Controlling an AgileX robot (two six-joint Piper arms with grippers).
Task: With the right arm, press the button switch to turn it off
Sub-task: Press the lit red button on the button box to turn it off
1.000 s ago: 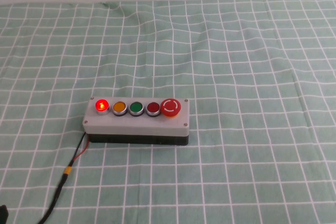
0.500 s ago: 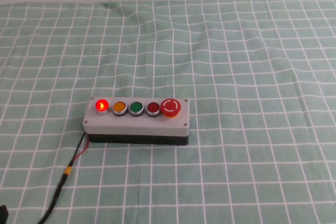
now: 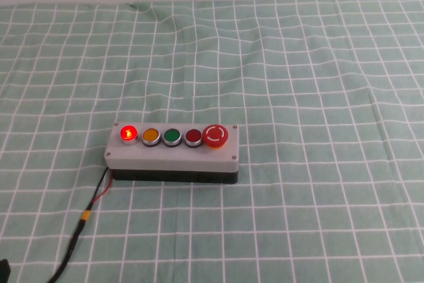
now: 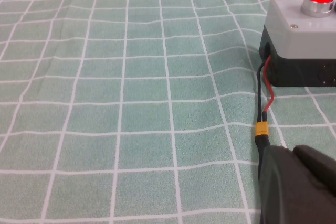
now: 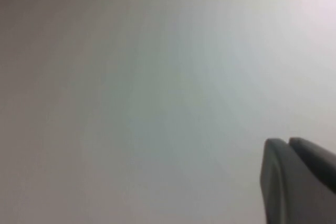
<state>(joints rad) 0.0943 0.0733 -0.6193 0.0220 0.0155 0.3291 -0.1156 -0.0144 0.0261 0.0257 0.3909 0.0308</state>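
**Button box lamp lit, both claws clear of it**

The grey-topped button box point(image 3: 172, 154) sits left of centre on the green checked cloth point(image 3: 298, 84) over the bench. Its long axis runs left–right and the buttons face up. Left to right: lit red lamp point(image 3: 127, 133), yellow button point(image 3: 150, 136), green button point(image 3: 171, 136), red button point(image 3: 193, 137), red mushroom stop point(image 3: 215, 135). The stop cap has white arc marks, too small to read. A black-and-red cable point(image 3: 83, 220) leaves the box's left end toward the near-left edge.

The left claw point(image 4: 293, 153) is clenched and empty, low over the cloth beside the cable, near the box's left end. The right claw point(image 5: 289, 145) is clenched and empty against a plain pale background; its place over the bench cannot be told.
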